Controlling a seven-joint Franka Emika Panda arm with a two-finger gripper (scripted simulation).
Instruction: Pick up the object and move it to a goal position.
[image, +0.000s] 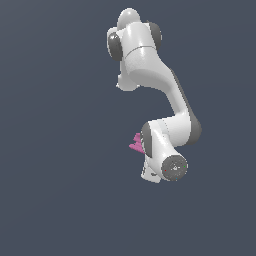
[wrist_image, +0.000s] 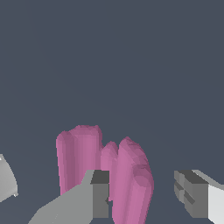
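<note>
Against a plain dark blue-grey background, the white Franka Panda arm (image: 150, 70) bends down from its upper joints to a wrist near the middle of the exterior view, its grey-capped end facing the camera. Just beside that wrist, on the exterior view's left, the magenta-pink ridged object (image: 136, 142) protrudes partly from behind the arm. At the wrist view, the gripper (wrist_image: 144, 197) is spread open, one grey finger (wrist_image: 99, 194) overlapping the object (wrist_image: 127, 175) and the other well apart from it.

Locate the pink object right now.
In the exterior view the pink object peeks out on the left of the arm's wrist; the wrist view shows it between the gripper's fingers.
</note>
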